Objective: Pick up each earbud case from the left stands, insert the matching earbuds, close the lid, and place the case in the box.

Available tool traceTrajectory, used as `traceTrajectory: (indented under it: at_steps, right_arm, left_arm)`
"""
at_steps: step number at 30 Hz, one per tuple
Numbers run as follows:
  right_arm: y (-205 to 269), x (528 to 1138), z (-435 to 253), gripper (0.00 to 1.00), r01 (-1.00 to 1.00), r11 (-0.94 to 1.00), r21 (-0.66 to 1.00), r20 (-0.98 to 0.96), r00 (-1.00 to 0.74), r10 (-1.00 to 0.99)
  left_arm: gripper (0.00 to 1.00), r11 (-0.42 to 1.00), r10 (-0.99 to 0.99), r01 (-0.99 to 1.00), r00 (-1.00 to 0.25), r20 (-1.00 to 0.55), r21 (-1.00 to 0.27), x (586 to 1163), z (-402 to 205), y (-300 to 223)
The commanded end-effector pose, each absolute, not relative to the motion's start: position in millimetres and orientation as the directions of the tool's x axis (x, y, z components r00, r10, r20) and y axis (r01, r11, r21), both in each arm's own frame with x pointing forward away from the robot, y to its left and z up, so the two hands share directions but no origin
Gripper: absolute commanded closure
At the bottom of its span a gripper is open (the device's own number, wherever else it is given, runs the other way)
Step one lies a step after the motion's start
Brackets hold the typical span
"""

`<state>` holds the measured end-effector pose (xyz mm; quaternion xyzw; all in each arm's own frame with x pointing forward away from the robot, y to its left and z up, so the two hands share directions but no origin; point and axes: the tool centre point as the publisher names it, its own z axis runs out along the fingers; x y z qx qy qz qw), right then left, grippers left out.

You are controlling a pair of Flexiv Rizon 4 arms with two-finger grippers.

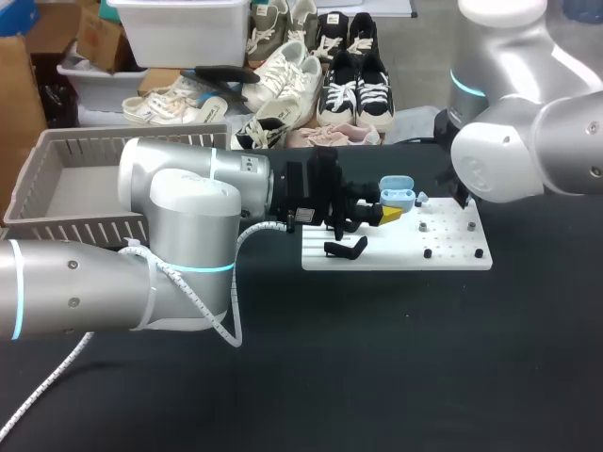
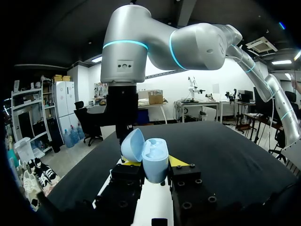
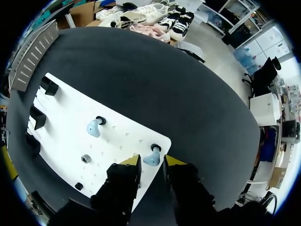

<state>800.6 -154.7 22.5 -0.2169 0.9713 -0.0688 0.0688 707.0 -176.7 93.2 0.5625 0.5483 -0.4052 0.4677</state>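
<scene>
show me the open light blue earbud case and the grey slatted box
open light blue earbud case (image 2: pixel 155 165): left wrist view, lower shell
grey slatted box (image 1: pixel 66 232): head view, front wall

Table: a broad, flat table (image 1: pixel 396 367) with a matte black top, lying under the jaws of the left gripper (image 2: pixel 153 162) and running well ahead of them.
Surface: plain and dark, without pattern. It spreads to either side of the jaws of the right gripper (image 3: pixel 152 161) and far ahead of them.
Edge: a clean line, well ahead of both pairs of jaws.
Light: soft and even. A pale grey sheen lies on the black top ahead of the left jaws.
</scene>
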Motion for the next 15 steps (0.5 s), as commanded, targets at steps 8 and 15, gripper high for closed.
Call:
traceTrajectory:
  at_steps: [8, 15]
  right_arm:
    - [-153.5, 798.7, 23.3, 0.79, -0.406, 0.899, -0.167, -0.108, -0.898, -0.426]
    - [-152.2, 798.8, 23.1, 0.84, -0.404, 0.899, -0.167, -0.104, -0.900, -0.424]
  left_arm:
    - [1.00, 0.040, 0.234, 0.996, 0.072, -0.970, 0.083, 706.6, 92.3, -176.4]
    - [1.00, 0.040, 0.234, 0.996, 0.072, -0.970, 0.083, 706.6, 92.3, -176.4]
